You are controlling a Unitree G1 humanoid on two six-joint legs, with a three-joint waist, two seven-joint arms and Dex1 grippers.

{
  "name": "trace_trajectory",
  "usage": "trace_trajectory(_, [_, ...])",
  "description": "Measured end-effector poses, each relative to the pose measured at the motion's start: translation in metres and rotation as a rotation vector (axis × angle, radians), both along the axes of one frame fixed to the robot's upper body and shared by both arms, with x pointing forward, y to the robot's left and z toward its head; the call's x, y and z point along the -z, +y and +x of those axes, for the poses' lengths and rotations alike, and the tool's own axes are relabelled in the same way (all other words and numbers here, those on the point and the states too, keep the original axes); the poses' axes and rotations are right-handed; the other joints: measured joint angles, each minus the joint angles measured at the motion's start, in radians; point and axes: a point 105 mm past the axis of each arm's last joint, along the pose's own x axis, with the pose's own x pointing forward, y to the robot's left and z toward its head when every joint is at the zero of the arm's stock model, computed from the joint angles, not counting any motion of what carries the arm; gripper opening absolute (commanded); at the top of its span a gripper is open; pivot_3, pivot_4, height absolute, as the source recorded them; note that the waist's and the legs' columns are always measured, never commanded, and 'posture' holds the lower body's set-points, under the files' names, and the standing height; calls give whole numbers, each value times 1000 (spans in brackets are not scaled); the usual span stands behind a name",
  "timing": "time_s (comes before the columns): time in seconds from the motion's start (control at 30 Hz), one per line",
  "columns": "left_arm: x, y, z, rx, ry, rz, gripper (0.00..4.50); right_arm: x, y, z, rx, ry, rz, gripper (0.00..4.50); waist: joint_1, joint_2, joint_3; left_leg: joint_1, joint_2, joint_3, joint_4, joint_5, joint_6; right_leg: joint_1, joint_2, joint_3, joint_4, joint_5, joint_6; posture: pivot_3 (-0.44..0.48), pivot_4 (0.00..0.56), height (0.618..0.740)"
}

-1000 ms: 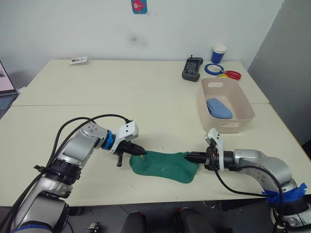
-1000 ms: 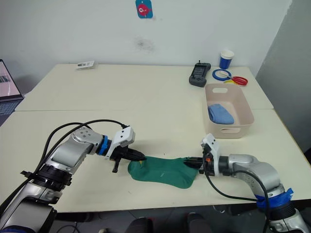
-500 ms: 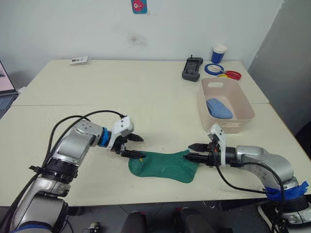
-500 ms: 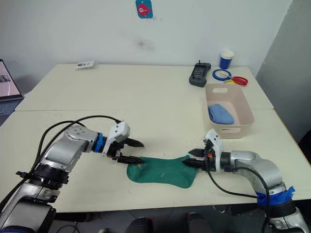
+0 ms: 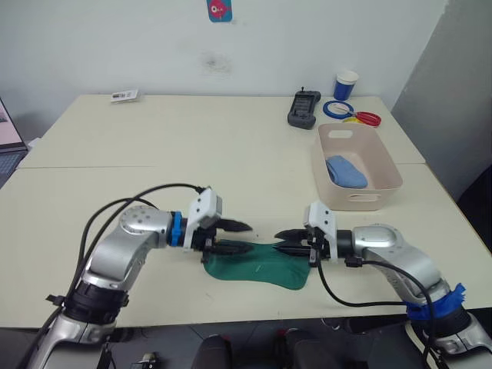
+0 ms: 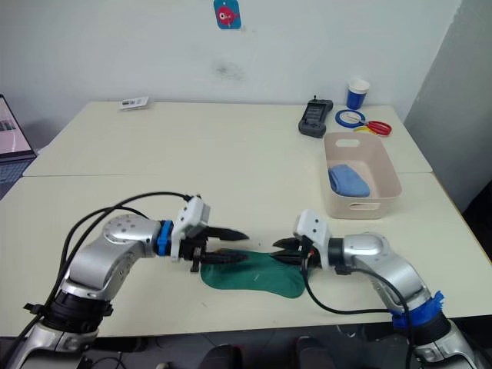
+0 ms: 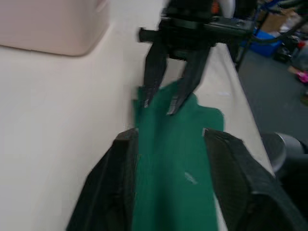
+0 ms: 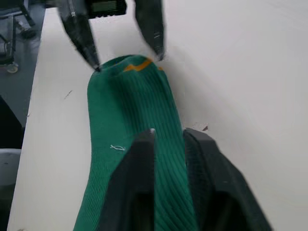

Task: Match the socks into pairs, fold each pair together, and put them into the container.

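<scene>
The left end effector (image 5: 234, 238) hangs released over one end of the dark green sock (image 5: 257, 264), which lies flat near the desk's (image 5: 192, 154) front edge. The right end effector (image 5: 286, 241) is released above its other end. Farther right, the container (image 5: 384, 169) holds a folded light blue sock (image 5: 346, 171)

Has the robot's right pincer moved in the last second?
Yes. The right pincer has slid toward the robot's left over the green sock, farther from the pink tub, which stayed put. Its fingers are open now.
</scene>
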Motion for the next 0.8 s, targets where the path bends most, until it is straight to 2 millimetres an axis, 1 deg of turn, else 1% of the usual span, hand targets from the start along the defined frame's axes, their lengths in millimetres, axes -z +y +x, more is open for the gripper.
trace_trajectory(0.1, [21,2,1,-20,-43,84,158,19,9,-5,-48,15,-44,0,0,0,0,1,0,0,0,0,0,1,0,0,0,0,0,0,150,740])
trace_trajectory(0.13, [26,4,3,-30,-46,103,55,24,9,-6,-52,26,-53,0,1,0,0,0,0,0,0,0,0,1,0,0,-1,0,0,0,150,740])
trace_trajectory(0.2, [37,11,7,-58,-43,140,55,32,7,-8,-53,46,-61,0,1,0,0,0,0,0,0,0,0,0,0,0,-1,0,0,0,150,740])
trace_trajectory(0.27, [44,20,10,-78,-46,179,55,38,-1,-8,-51,41,-94,0,1,0,0,0,0,0,0,0,0,0,0,0,-1,0,0,0,150,740])
trace_trajectory(0.33, [50,32,13,-103,-46,219,55,39,-7,-8,-51,27,-109,0,1,0,0,1,0,0,0,0,0,1,0,0,-1,0,0,0,150,740])
trace_trajectory(0.47, [50,44,18,-140,-54,227,55,42,-20,-10,-39,18,-117,0,1,0,-1,1,0,0,0,0,0,1,0,0,-1,0,0,0,150,740])
trace_trajectory(0.57, [48,58,20,-182,-49,230,55,41,-35,-11,-18,15,-135,0,1,0,-2,2,0,1,0,0,0,2,0,0,-1,0,0,0,150,740])
trace_trajectory(0.63, [48,60,19,-195,-36,218,55,41,-42,-10,1,20,-137,0,1,0,-2,3,0,1,0,0,0,3,-1,0,-1,0,0,0,150,740])
trace_trajectory(0.73, [47,57,14,-197,-1,175,55,38,-46,-13,32,77,-110,0,1,0,-2,2,0,1,0,0,0,3,-1,0,-1,0,0,0,150,740])
trace_trajectory(0.77, [44,54,12,-190,2,151,55,34,-46,-14,45,110,-86,0,1,0,-1,2,0,1,0,0,0,2,-2,0,-1,0,0,0,150,740])
trace_trajectory(0.8, [41,50,9,-177,2,124,19,25,-45,-15,60,144,-43,180,0,0,-1,1,1,1,0,0,0,2,-3,0,-1,0,0,0,150,740])
